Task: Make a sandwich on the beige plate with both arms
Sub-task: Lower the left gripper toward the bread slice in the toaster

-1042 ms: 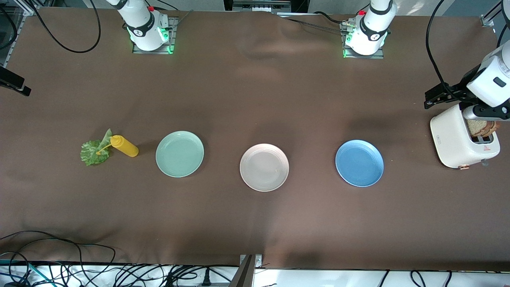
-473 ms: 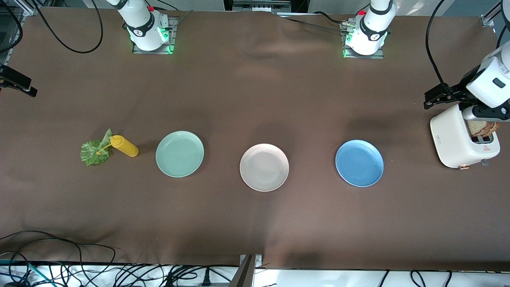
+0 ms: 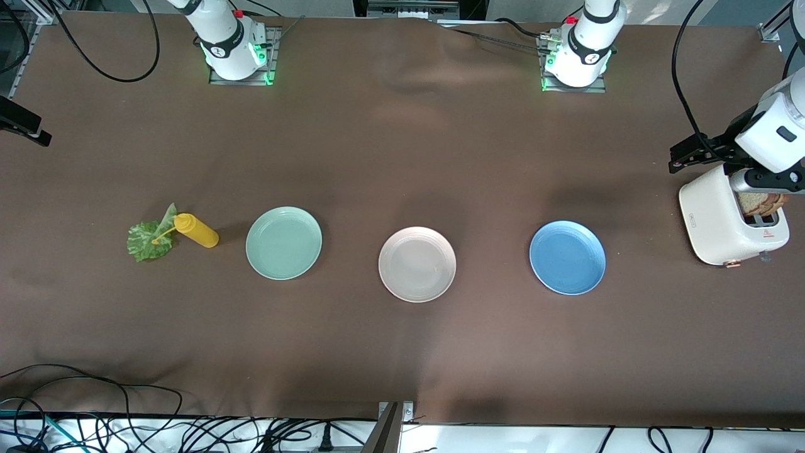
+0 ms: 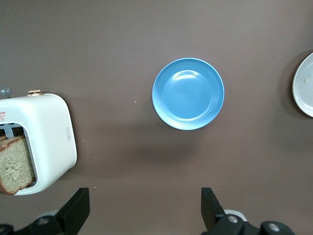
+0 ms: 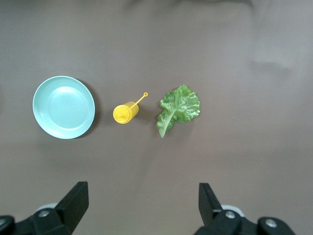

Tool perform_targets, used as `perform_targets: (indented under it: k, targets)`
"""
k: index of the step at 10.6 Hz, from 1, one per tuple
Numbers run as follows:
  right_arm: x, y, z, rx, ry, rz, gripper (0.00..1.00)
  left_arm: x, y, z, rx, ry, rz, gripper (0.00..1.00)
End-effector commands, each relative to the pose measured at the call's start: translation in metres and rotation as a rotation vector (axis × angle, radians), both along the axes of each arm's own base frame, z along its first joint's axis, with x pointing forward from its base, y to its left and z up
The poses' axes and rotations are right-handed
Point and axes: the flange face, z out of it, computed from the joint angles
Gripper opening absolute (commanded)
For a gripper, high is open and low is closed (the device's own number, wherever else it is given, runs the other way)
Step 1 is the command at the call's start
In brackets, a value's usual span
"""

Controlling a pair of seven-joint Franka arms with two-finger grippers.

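The beige plate (image 3: pixel 417 264) lies bare at the table's middle; its edge shows in the left wrist view (image 4: pixel 305 85). Brown bread slices (image 3: pixel 761 202) stand in a white toaster (image 3: pixel 717 217) at the left arm's end, also seen in the left wrist view (image 4: pixel 17 164). A green lettuce leaf (image 3: pixel 149 238) lies flat at the right arm's end, also seen in the right wrist view (image 5: pixel 180 108). My left gripper (image 3: pixel 682 156) is open and empty, high over bare table beside the toaster (image 4: pixel 144 196). My right gripper (image 3: pixel 25 126) is open and empty, high over bare table near the lettuce (image 5: pixel 142 191).
A yellow squeeze bottle (image 3: pixel 196 231) (image 5: pixel 126 112) lies on its side beside the lettuce, with its open cap toward the leaf. A mint green plate (image 3: pixel 283 243) and a blue plate (image 3: pixel 567 257) flank the beige one. Cables run along the table's near edge.
The right gripper has shifted slightly at the table's edge. The left hand has drifted a little. Nothing on the table has moved.
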Motion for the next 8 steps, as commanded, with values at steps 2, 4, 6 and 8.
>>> perform_targets:
  k: [2,4,6,8]
  targets:
    - [-0.003,0.008,0.008,0.009,0.005,0.025,1.0,0.001,0.001,-0.001,-0.033,0.01,-0.011,1.0]
    - [-0.003,0.011,0.008,0.01,0.002,0.028,1.0,0.003,0.002,-0.007,-0.029,0.022,-0.011,1.0]
    - [-0.002,0.011,0.007,0.008,0.002,0.028,1.0,0.003,0.012,-0.007,-0.031,0.024,0.005,1.0]
    - [-0.001,0.011,0.003,-0.009,0.016,0.03,1.0,0.003,0.013,-0.009,-0.031,0.027,0.007,1.0]
